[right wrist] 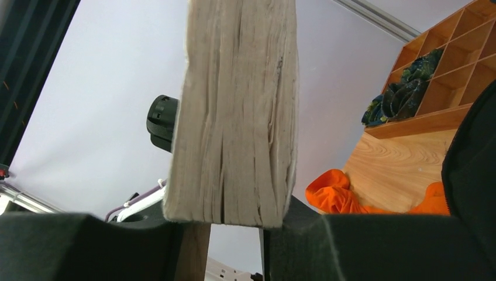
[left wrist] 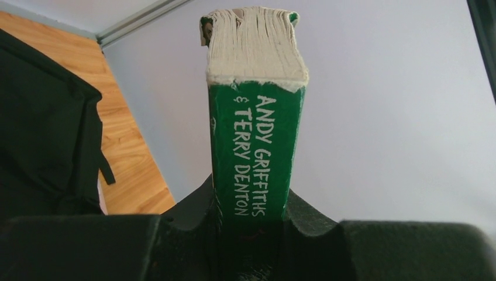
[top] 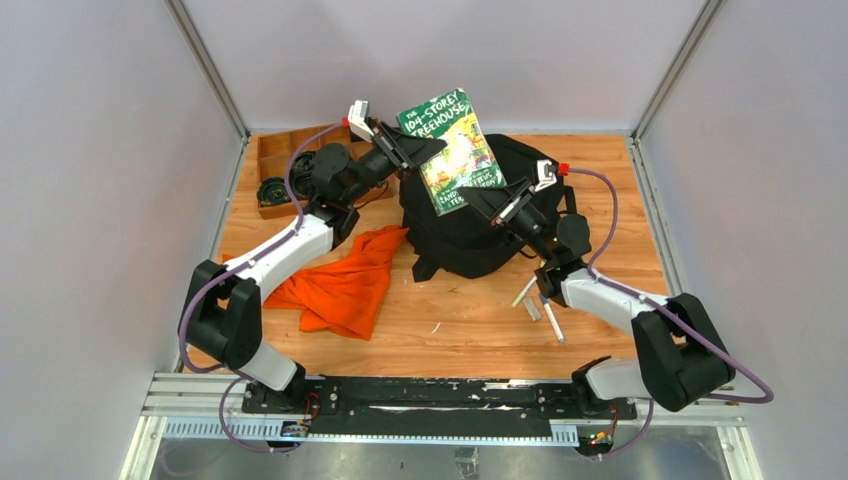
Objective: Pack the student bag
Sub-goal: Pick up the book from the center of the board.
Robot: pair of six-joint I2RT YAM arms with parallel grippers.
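Centre of the top view: the student bag (top: 470,235), large, black, soft fabric, slumped in a rounded heap on the wooden table (top: 470,320). Shows a strap end (top: 425,268) poking out at its lower left edge. Opening hidden behind the book, so perhaps unzipped, hard to tell. Sits directly below a green paperback (top: 452,150), held tilted, cover up, titled "The 104-Storey Treehouse". Lies between and beneath both sets of fingers.

At the bag's upper left, the left fingers (top: 418,150), closed on the book's spine edge; in the left wrist view, clamping the green spine with the authors' names, bag a dark mass at frame left.

Over the bag's upper middle, the right fingers (top: 482,198), gripping the book's lower corner; in the right wrist view, pinching the pale page edges, bag along the frame's right edge.

Lower left, touching the bag: an orange cloth (top: 345,280). Upper left: a wooden compartment tray (top: 275,137). Lower right of the bag: a few stick-like items (top: 540,305), too small to name.
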